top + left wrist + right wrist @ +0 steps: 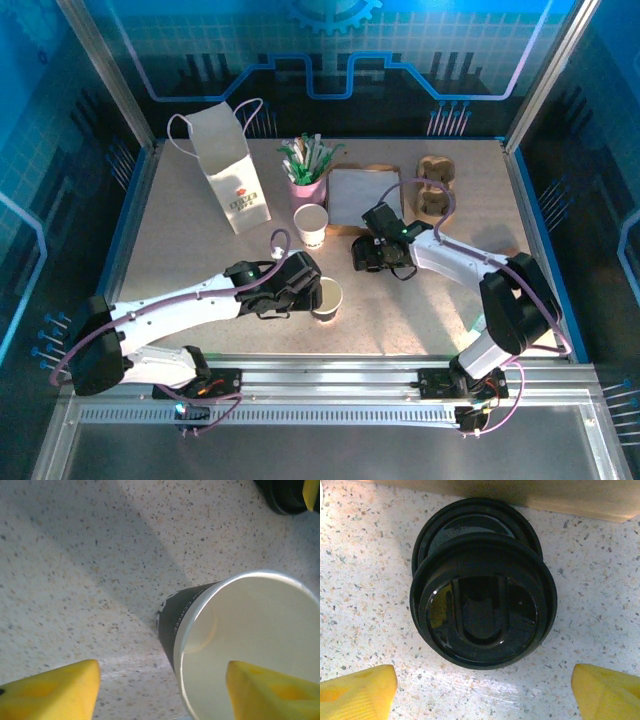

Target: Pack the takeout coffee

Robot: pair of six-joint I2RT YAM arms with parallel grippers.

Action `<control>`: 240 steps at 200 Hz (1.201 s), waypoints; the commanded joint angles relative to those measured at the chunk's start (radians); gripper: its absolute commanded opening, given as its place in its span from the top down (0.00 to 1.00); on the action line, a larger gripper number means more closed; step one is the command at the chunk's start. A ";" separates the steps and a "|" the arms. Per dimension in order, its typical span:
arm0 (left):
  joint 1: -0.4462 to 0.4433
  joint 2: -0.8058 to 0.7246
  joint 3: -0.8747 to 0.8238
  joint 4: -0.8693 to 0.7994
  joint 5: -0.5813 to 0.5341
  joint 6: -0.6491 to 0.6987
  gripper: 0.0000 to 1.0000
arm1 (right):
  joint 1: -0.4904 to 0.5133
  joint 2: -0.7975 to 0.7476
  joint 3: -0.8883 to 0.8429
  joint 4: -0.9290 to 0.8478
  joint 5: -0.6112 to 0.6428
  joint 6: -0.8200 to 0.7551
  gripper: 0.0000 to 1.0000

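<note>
Where the left gripper (162,669) hangs over the table (75,555), its yellow fingers (50,692) stand wide apart and grip nothing. A dark-sided cup (172,622) stands upright between them, clear of at least one finger. White cup (311,224): upright, uncovered, just in front of the pink sachet cup (307,185). Right gripper (483,672): jaws spread wide, empty, poised over the black lid (482,612), which lies offset atop a second lid (470,519) near the tray edge (570,502).

The left gripper (162,692) hangs spread wide above the speckled table (75,555); a dark-sided cup (250,625), white inside, sits against one yellow fingertip (270,690).
</note>
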 commanded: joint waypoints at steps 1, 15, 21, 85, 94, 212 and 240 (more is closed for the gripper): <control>-0.008 -0.045 0.052 -0.052 -0.042 0.024 0.23 | 0.006 0.027 0.024 0.018 0.013 -0.027 0.11; -0.007 -0.068 0.061 -0.073 -0.067 0.030 0.20 | 0.007 0.036 0.024 0.025 0.015 -0.036 0.11; -0.007 -0.080 0.064 -0.081 -0.079 0.035 0.19 | 0.007 0.040 0.024 0.027 0.020 -0.039 0.11; -0.007 -0.204 0.068 -0.135 -0.172 0.070 0.15 | -0.001 0.062 0.020 0.062 0.054 -0.075 0.17; -0.007 -0.209 0.069 -0.144 -0.182 0.070 0.15 | -0.004 0.067 0.019 0.068 0.053 -0.079 0.17; -0.007 -0.224 0.065 -0.166 -0.225 0.083 0.15 | -0.019 0.123 0.035 0.089 0.039 -0.100 0.22; -0.007 -0.220 0.066 -0.168 -0.231 0.087 0.15 | -0.020 0.132 0.037 0.091 0.043 -0.101 0.23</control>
